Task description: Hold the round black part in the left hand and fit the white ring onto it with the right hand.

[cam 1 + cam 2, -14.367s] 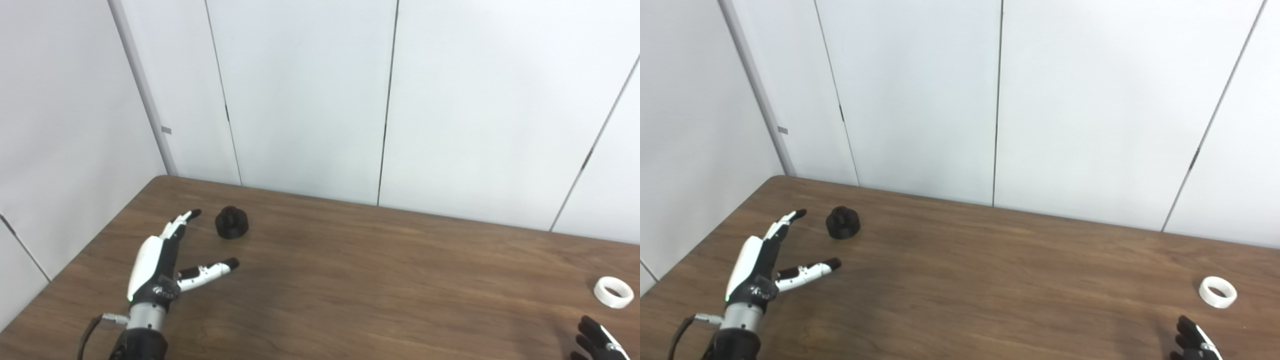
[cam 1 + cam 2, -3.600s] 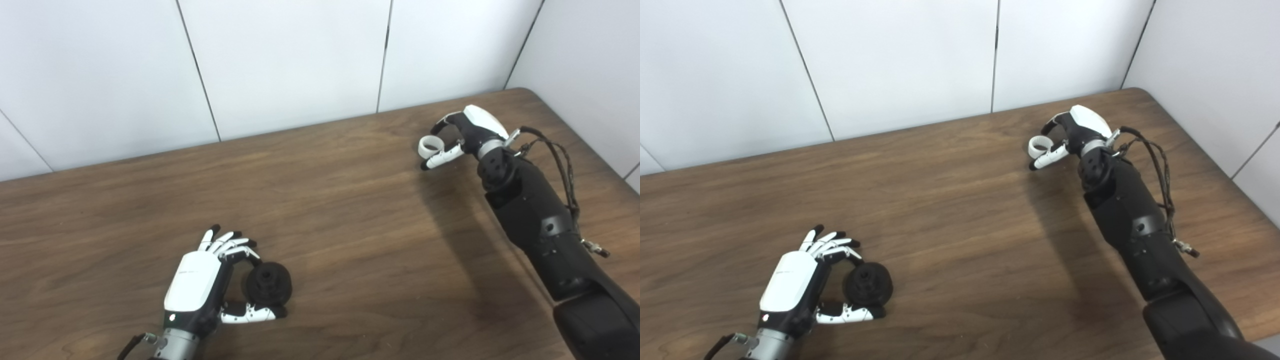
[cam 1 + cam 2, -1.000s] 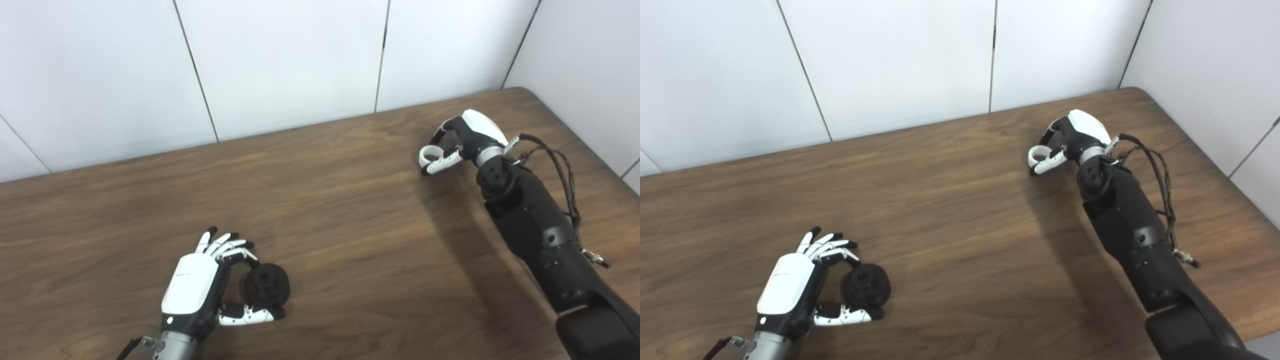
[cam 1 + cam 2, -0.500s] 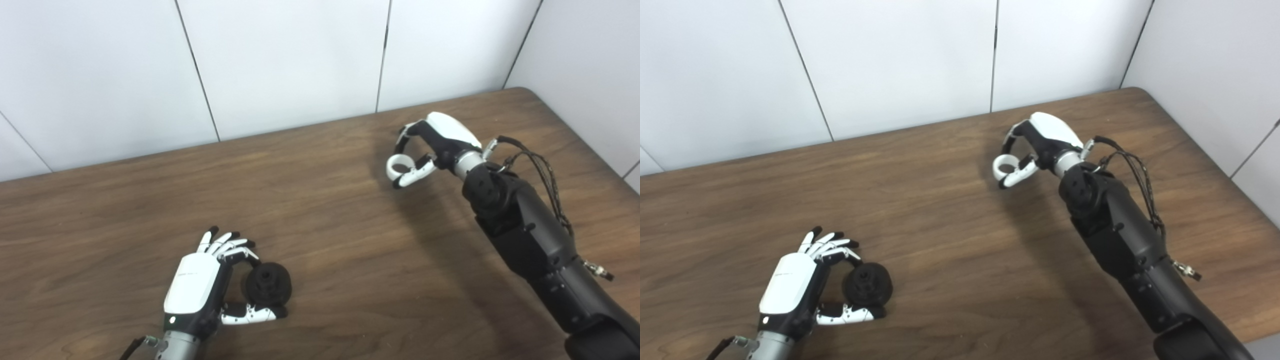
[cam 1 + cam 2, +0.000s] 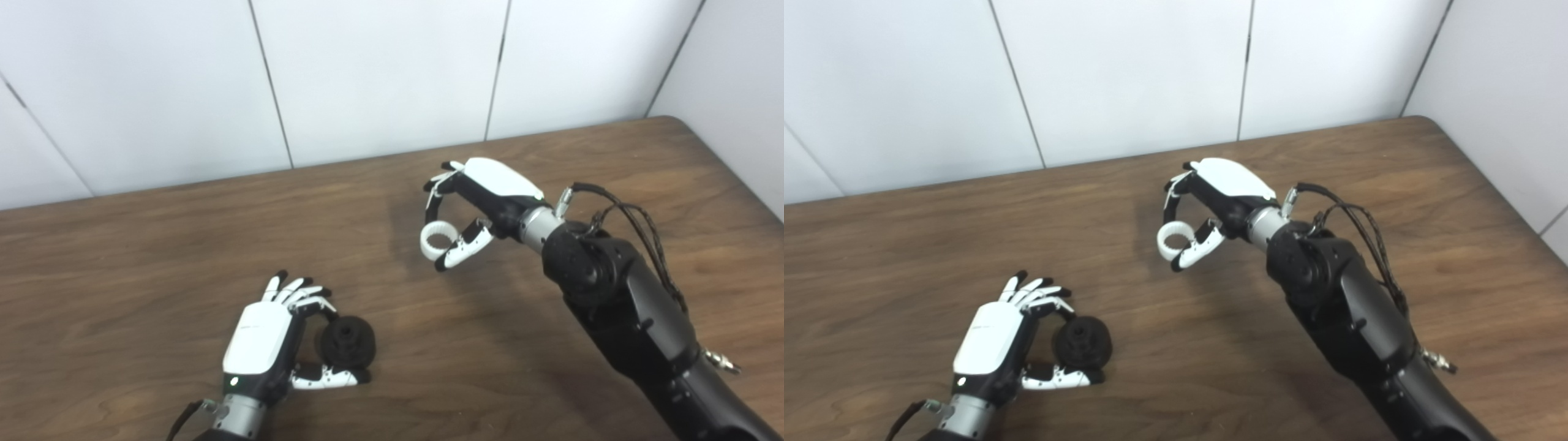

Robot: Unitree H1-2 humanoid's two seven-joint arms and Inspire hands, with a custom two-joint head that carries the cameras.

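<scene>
- The round black part [image 5: 348,342] is gripped by the left hand [image 5: 263,343] on the tabletop [image 5: 153,257].
- The white ring [image 5: 437,238] is pinched by the right hand [image 5: 484,199], well apart at 1 o'clock from the part.

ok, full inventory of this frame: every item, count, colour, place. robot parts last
round black part: 1, black, near left of table, in the left hand's grasp
white ring: 1, white, above mid-table, pinched in the right hand
table: 1, dark brown wood, fills lower frame
wall panels: white, behind the table
left hand: 1, white and black, shut on the black part
right hand: 1, white and black, on a black arm, shut on the ring
</scene>
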